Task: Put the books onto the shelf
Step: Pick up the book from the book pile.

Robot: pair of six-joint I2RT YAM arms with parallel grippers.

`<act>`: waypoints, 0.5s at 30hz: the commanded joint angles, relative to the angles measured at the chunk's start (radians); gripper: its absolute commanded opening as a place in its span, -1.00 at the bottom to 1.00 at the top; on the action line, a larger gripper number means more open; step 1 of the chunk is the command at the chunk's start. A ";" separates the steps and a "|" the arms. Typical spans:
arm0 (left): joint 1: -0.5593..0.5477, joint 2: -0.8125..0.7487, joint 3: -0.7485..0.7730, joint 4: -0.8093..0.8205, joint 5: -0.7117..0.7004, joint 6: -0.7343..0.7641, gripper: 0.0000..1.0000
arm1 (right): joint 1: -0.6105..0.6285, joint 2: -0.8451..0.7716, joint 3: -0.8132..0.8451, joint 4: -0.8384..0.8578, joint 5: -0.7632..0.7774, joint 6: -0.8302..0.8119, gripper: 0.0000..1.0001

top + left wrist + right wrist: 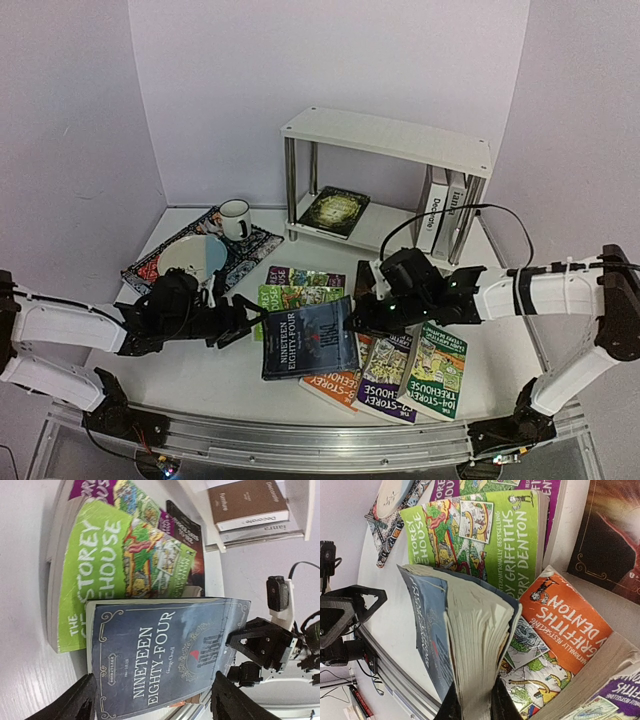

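A dark blue "Nineteen Eighty-Four" book [308, 338] is tilted up over the spread of books near the table's front. My right gripper [362, 318] is shut on its right edge, its fingers [452, 705] pinching the page block [475, 645]. At the book's left edge, my left gripper [245, 322] is open, its fingers [75, 702] spread wide on either side of the cover [160, 655]. Under and around the book lie a green book [295, 297], a purple one [305, 276], an orange one [335, 385] and two more paperbacks [435, 370]. The white shelf [385, 140] holds a dark-green book [333, 211] and upright white books [440, 210].
A patterned placemat [250, 248] at the back left carries a plate [193, 257] and a white mug [235, 218]. The shelf's metal legs [291, 180] stand just behind the books. A metal rail [300, 445] runs along the near edge.
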 commanded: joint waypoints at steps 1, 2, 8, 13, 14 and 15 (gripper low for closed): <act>-0.003 -0.089 0.007 0.032 -0.033 0.026 0.71 | -0.013 -0.104 0.028 -0.027 0.069 -0.031 -1.00; -0.002 -0.105 0.005 0.031 -0.038 0.024 0.74 | -0.016 -0.115 0.034 -0.033 0.082 -0.034 -1.00; -0.003 -0.155 0.017 0.029 -0.023 0.003 0.84 | -0.021 -0.165 0.080 -0.040 0.186 -0.046 -1.00; -0.006 -0.170 0.053 0.032 -0.005 -0.050 0.83 | -0.021 -0.184 0.111 -0.013 0.283 -0.007 -1.00; -0.009 -0.179 0.059 0.034 -0.012 -0.062 0.83 | -0.020 -0.190 0.105 0.011 0.300 0.016 -1.00; -0.012 -0.190 0.067 0.038 -0.021 -0.075 0.83 | -0.021 -0.195 0.098 0.036 0.316 0.042 -1.00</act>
